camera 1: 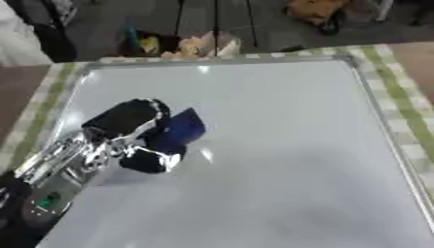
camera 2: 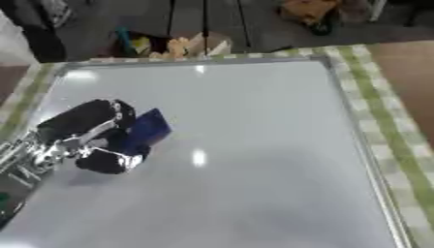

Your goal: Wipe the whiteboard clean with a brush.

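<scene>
1 left robot hand (camera 1: 135,133) grips 1 blue brush (camera 1: 179,130) on 1 whiteboard (camera 1: 280,145).

Whiteboard (camera 1: 280,160) flat, blank, glossy; blue brush (camera 1: 179,130) on left part.

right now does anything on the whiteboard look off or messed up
Nothing stands out. The whiteboard lies flat on the checked cloth and shows only glare, no marks I can make out. The left hand has its fingers curled round the blue brush, on the board's left part.
</scene>
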